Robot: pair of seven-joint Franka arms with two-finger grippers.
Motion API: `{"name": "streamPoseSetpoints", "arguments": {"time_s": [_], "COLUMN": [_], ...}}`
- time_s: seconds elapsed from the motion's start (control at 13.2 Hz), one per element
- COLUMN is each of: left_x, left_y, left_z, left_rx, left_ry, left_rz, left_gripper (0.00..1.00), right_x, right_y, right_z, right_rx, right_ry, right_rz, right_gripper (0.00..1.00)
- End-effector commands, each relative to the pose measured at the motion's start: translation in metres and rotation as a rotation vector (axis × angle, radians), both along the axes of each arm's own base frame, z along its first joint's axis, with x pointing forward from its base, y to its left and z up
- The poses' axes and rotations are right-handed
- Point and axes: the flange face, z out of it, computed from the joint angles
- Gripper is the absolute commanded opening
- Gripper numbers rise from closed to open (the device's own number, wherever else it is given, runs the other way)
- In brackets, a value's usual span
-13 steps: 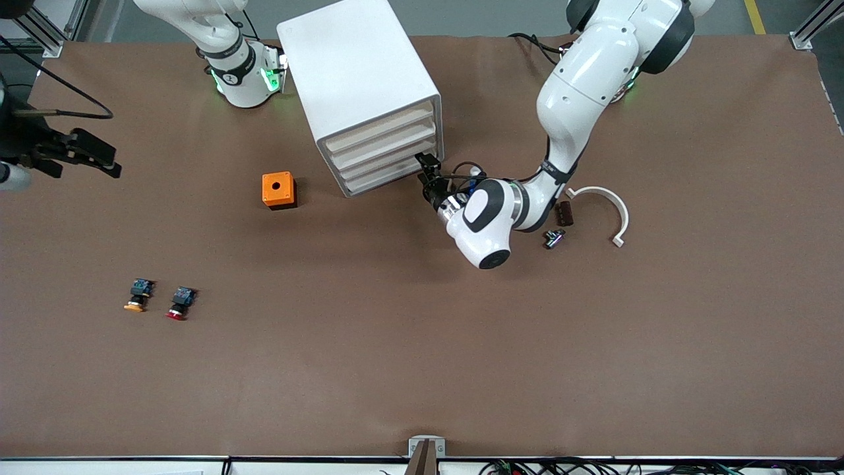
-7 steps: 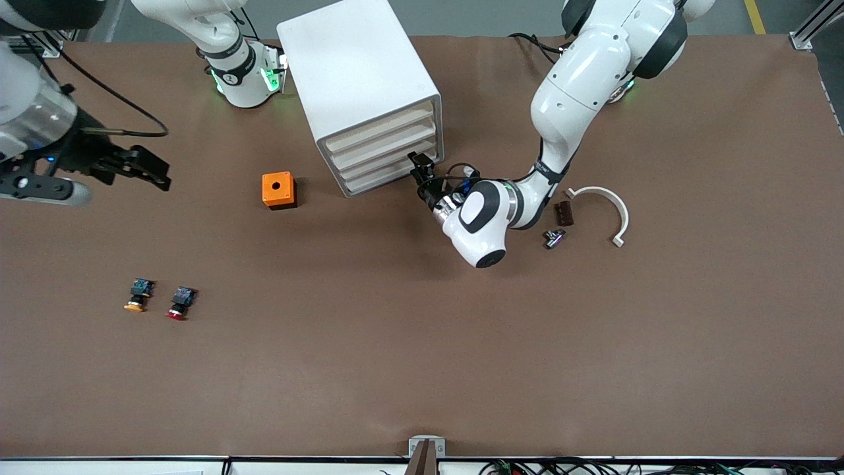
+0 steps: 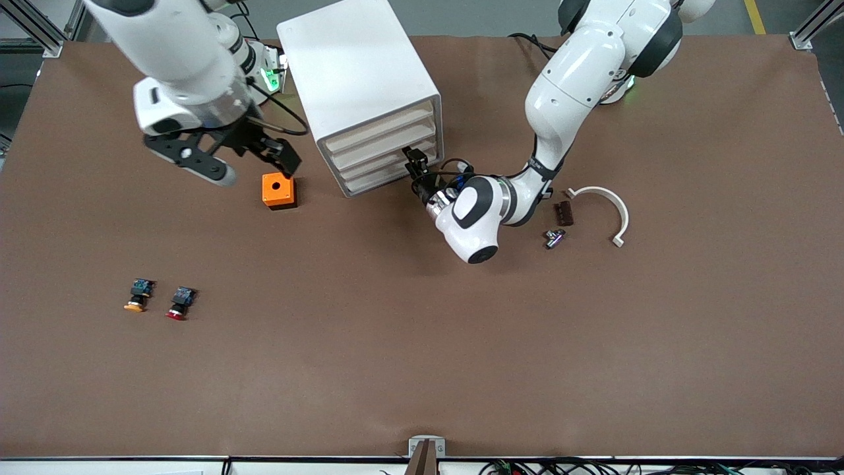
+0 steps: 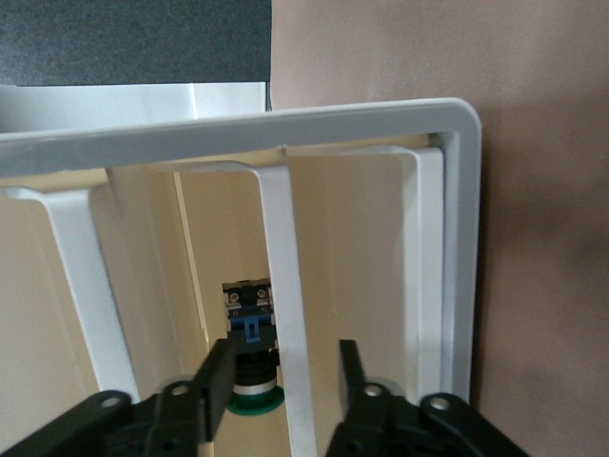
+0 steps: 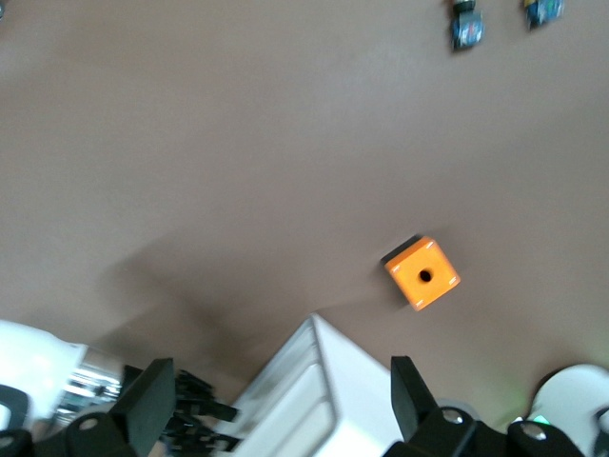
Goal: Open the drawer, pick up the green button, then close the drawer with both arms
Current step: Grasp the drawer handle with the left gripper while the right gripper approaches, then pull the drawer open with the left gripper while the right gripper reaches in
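Observation:
The white drawer cabinet (image 3: 359, 86) stands at the table's middle, near the robots' bases, with its drawers looking shut. My left gripper (image 3: 414, 161) is at the front of one of the lower drawers. In the left wrist view it (image 4: 285, 367) is open, with its fingers on either side of a white bar (image 4: 285, 286) of a drawer front. The green-capped button (image 4: 253, 376) lies inside, past that bar. My right gripper (image 3: 289, 163) is open and empty, over the orange box (image 3: 278, 190) beside the cabinet. In the right wrist view it (image 5: 278, 390) looks down on the cabinet (image 5: 314, 400).
An orange-capped button (image 3: 136, 297) and a red-capped button (image 3: 179, 303) lie toward the right arm's end, nearer the front camera. A white curved piece (image 3: 610, 204), a dark brown part (image 3: 563, 213) and a small metal part (image 3: 554, 237) lie by the left arm.
The right arm has swung in from its end of the table toward the cabinet and is now over the orange box. The left gripper has shifted slightly along the drawer front.

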Motion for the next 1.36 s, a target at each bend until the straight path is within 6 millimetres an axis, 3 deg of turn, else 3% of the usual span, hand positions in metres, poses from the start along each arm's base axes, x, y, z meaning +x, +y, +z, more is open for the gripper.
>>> {"name": "streamPoseSetpoints", "arguments": {"time_s": [0.0,0.15,0.38,0.53,0.61,0.83,1.29], "left_x": [-0.008,-0.012,-0.018,-0.013,-0.009,0.002,0.071], "left_y": [-0.010,-0.011,-0.013,-0.009,-0.007,-0.005,0.056], "left_z": [-0.001,-0.008,-0.016,-0.017,-0.017,-0.009,-0.004], "left_rx": [0.001,0.005,0.014,0.018,0.016,0.004,-0.121], "left_ry": [0.019,0.024,0.028,0.022,0.018,-0.004,-0.101], "left_rz": [-0.007,-0.010,-0.018,-0.009,-0.003,0.012,0.100], "left_gripper": [0.46,0.43,0.35,0.17,0.02,0.00,0.00], "right_x": [0.008,0.008,0.012,0.002,0.003,0.004,0.011], "right_y": [0.032,0.050,0.062,0.080,0.084,0.091,0.094], "right_z": [-0.017,-0.028,-0.040,-0.051,-0.060,-0.079,-0.104], "right_rx": [0.004,0.041,0.104,0.090,0.081,0.059,0.028], "right_ry": [-0.002,0.011,0.049,0.062,0.073,0.095,0.114], "right_rz": [-0.137,-0.223,-0.294,-0.266,-0.262,-0.254,-0.231], "right_gripper": [1.00,1.00,1.00,1.00,1.00,1.00,1.00]}}
